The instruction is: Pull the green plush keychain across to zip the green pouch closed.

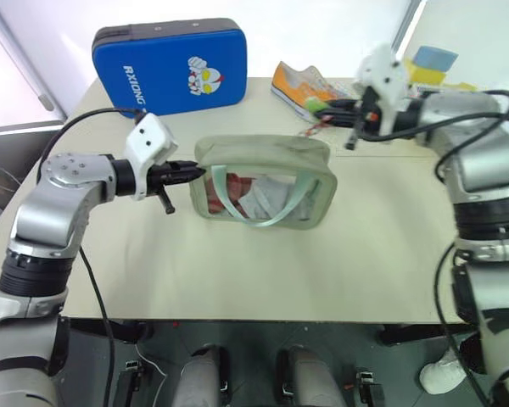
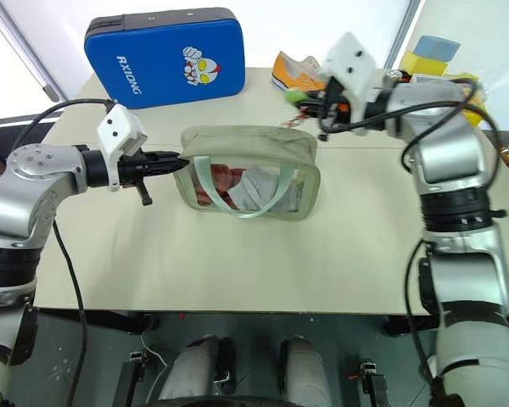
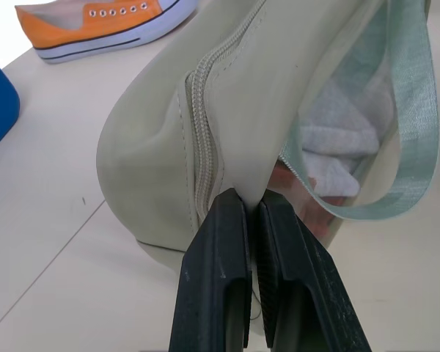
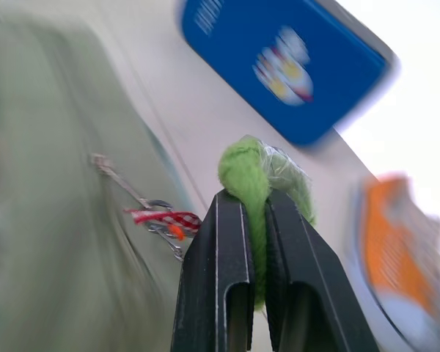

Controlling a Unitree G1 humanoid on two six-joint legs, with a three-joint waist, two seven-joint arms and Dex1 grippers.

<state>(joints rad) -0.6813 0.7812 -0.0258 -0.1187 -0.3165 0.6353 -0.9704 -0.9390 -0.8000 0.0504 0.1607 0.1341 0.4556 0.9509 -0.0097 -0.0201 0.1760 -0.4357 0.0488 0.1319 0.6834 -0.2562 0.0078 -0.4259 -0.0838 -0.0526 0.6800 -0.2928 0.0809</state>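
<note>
Slippage is the main risk: the right gripper (image 4: 253, 220) pinches the green plush keychain (image 4: 260, 176) behind the right end of the green pouch (image 1: 263, 180), mid-tabletop, while the left gripper (image 3: 249, 213) clamps its left end; soft fuzz or fabric could pull free.

A beige table (image 1: 237, 271) stands before bright white walls, dark floor beneath its near edge.

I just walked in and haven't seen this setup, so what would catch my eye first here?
The pale green pouch mid-table, stretched between two arms: the left tool is shut on its left end, and the right tool is shut on the green plush keychain behind its right end. Behind them, a blue case stands at the far edge beside an orange sneaker.
</note>
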